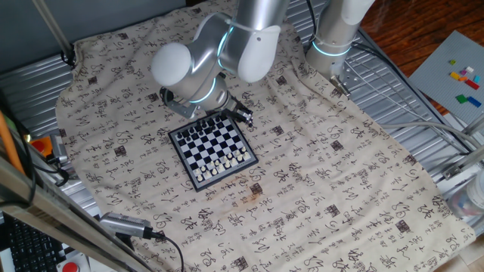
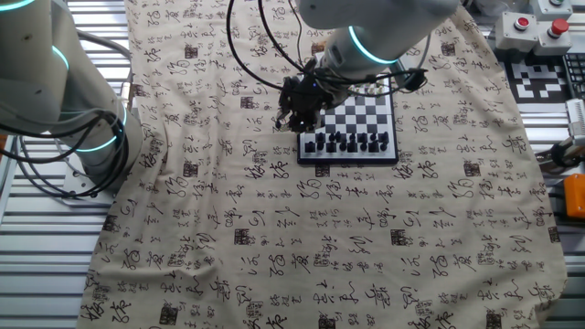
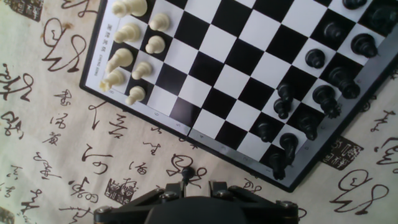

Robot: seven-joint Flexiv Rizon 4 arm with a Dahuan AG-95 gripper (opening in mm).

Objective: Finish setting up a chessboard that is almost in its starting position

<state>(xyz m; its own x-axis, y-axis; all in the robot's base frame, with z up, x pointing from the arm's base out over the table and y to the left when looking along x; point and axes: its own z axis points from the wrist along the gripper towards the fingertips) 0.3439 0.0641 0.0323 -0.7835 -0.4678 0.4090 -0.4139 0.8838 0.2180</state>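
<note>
Chessboard (image 1: 212,140) flat on the cloth (image 1: 340,174), nearly fully set. Small dark piece (image 3: 185,170), probably a black pawn, off the board just beside its side edge, at the gripper (image 3: 186,185) tips. Light, rigid, smooth, easily toppled: pinch at the waist, keep upright. Wrist folded low, pointing down. Clamped or merely close: cannot tell.

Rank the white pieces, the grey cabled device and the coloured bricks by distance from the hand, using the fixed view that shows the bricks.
1. White pieces: on the chessboard, just below the hand.
2. Grey cabled device: front left.
3. Coloured bricks: far right of the picture.
</note>
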